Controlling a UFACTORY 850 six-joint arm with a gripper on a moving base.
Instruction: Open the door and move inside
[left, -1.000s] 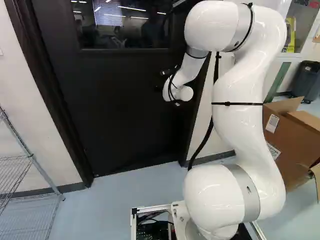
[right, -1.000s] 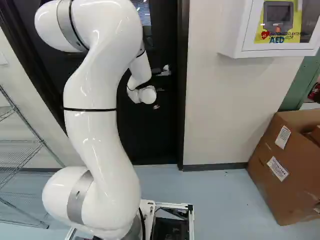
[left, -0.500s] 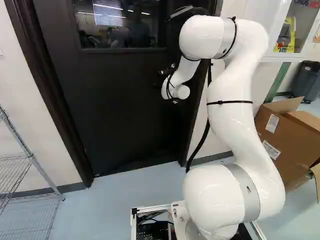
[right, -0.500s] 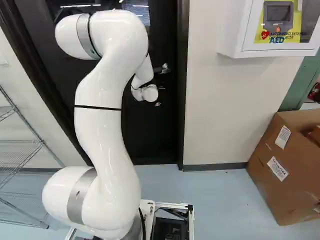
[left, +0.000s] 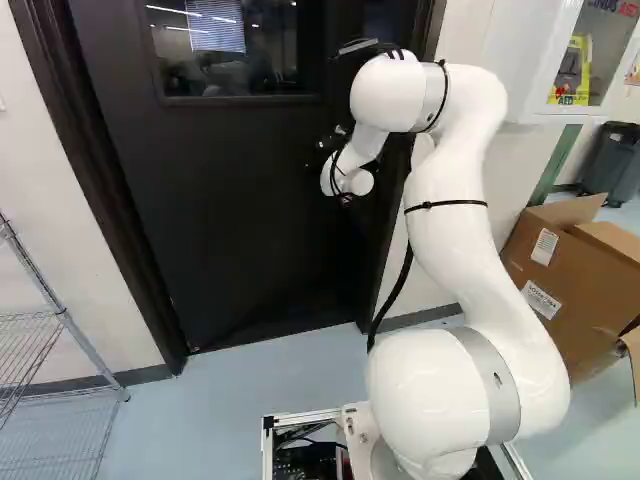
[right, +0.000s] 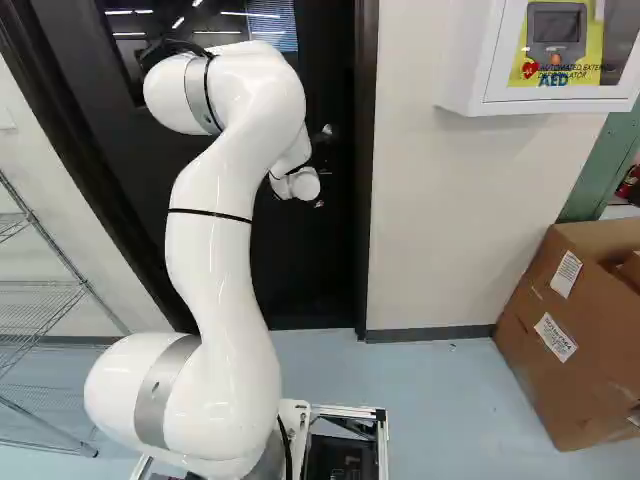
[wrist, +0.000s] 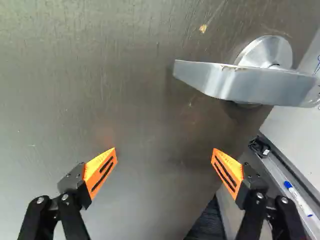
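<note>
We have our arm (left: 450, 225) stretched out ahead, bent at the top, with the gripper (left: 324, 150) up near the door (left: 220, 220). The door is dark, has a window (left: 235, 55) high in it and sits shut in its frame (left: 72, 150). Our two fingers stand wide apart, their orange pads (wrist: 100, 172) angled in, and we see the door's face through the gap. The silver handle (wrist: 240, 82) lies ahead of the gripper, off to one side, beyond the finger that is nearer the ledge (wrist: 287, 175) with the blue-capped pen (wrist: 298, 198). It is apart from both fingers, its free end pointing across in front of them. We see a wire shelf (left: 50, 325) at the left of the left base view, and a cardboard box (right: 565, 340) at the right of the right base view, below a white wall cabinet (right: 465, 60).
</note>
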